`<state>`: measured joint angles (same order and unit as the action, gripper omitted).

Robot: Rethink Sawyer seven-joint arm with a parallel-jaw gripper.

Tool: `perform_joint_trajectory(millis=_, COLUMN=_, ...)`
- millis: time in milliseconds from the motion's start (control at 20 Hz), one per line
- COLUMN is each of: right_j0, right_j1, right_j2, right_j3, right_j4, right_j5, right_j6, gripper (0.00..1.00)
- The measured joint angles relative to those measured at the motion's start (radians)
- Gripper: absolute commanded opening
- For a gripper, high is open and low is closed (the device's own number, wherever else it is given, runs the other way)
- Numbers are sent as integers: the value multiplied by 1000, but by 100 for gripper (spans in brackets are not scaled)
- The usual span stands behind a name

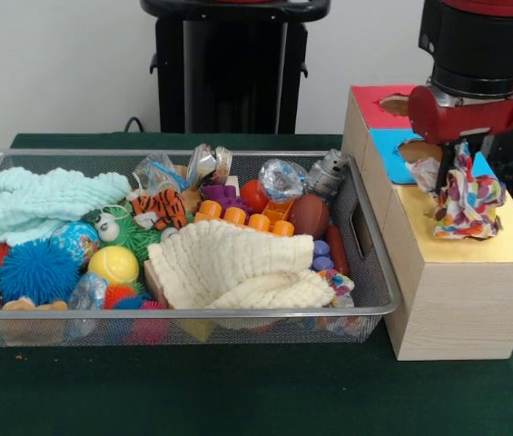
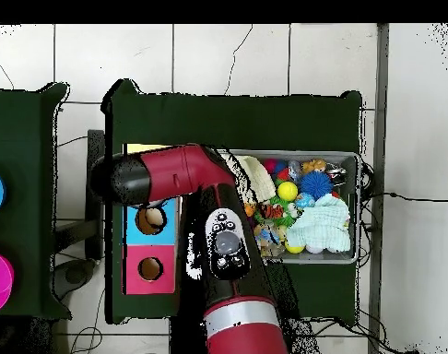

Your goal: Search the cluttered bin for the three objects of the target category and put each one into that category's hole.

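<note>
My end effector (image 1: 457, 173) sits clamped on a multicoloured patterned piece of wrapping paper, which hangs bunched over the yellow section (image 1: 510, 238) of the sorting box (image 1: 456, 300), just beside the wire bin (image 1: 369, 238). I judge the paper light, crumpled and prone to snag on a hole's edge; pinching a gathered fold near its middle suits it. Soft cloths wait in the bin: a cream muslin (image 1: 238, 268) and a mint knitted one (image 1: 43, 202).
</note>
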<state>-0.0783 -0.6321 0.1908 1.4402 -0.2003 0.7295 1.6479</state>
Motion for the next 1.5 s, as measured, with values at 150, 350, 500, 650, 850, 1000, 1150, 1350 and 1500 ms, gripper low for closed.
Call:
perform_joint_trajectory(millis=150, right_j0=18, right_j1=2, right_j2=-11, right_j3=0, right_j4=18, right_j5=0, right_j6=21, gripper=0)
perform_joint_trajectory(millis=350, right_j0=32, right_j1=2, right_j2=-26, right_j3=0, right_j4=35, right_j5=0, right_j6=36, gripper=0)
perform_joint_trajectory(millis=500, right_j0=34, right_j1=3, right_j2=-33, right_j3=0, right_j4=37, right_j5=-1, right_j6=37, gripper=0)
perform_joint_trajectory(millis=650, right_j0=34, right_j1=6, right_j2=-44, right_j3=0, right_j4=39, right_j5=-6, right_j6=37, gripper=0)
perform_joint_trajectory(millis=850, right_j0=34, right_j1=9, right_j2=-59, right_j3=0, right_j4=48, right_j5=-14, right_j6=37, gripper=0)
perform_joint_trajectory(millis=1000, right_j0=34, right_j1=10, right_j2=-63, right_j3=0, right_j4=53, right_j5=-19, right_j6=37, gripper=0)
perform_joint_trajectory(millis=1150, right_j0=35, right_j1=10, right_j2=-68, right_j3=0, right_j4=62, right_j5=-24, right_j6=37, gripper=0)
perform_joint_trajectory(millis=1350, right_j0=44, right_j1=12, right_j2=-83, right_j3=0, right_j4=80, right_j5=-25, right_j6=37, gripper=100)
perform_joint_trajectory(millis=1500, right_j0=49, right_j1=13, right_j2=-89, right_j3=0, right_j4=85, right_j5=-25, right_j6=37, gripper=100)
